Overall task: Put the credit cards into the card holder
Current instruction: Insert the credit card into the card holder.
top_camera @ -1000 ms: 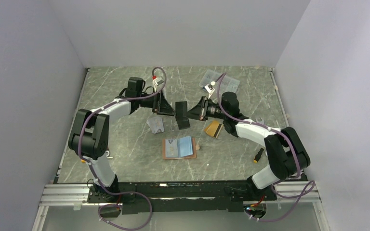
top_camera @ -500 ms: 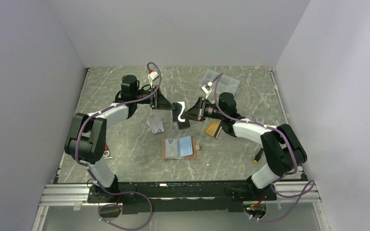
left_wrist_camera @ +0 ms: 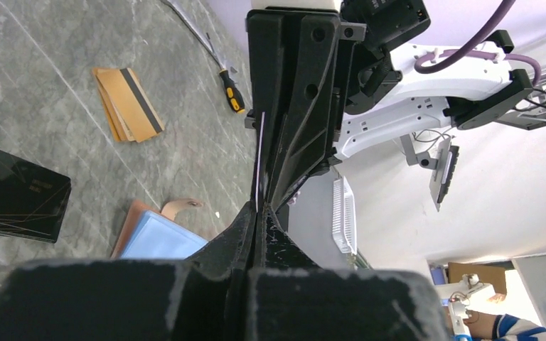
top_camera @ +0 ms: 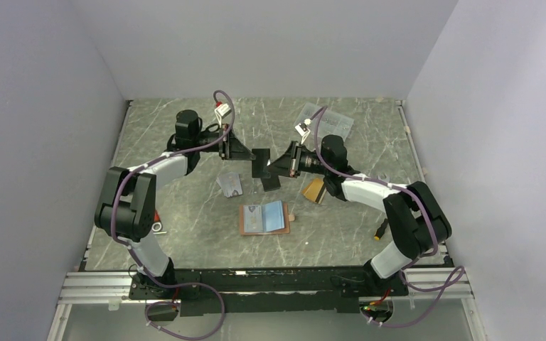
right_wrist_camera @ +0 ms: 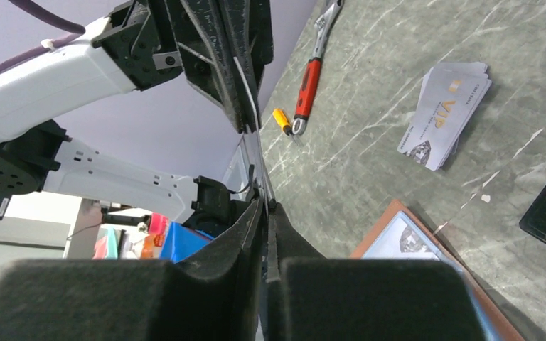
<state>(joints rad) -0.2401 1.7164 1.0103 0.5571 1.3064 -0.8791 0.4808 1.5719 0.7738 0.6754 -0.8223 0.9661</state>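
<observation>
Left claw, right claw: card between

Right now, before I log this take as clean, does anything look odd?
Yes: the left gripper and right gripper are both shut on one credit card, held in mid-air between them, away from the open card holder.

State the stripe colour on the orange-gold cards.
Black, on the orange-gold cards; it shows best in the left wrist view.
</observation>
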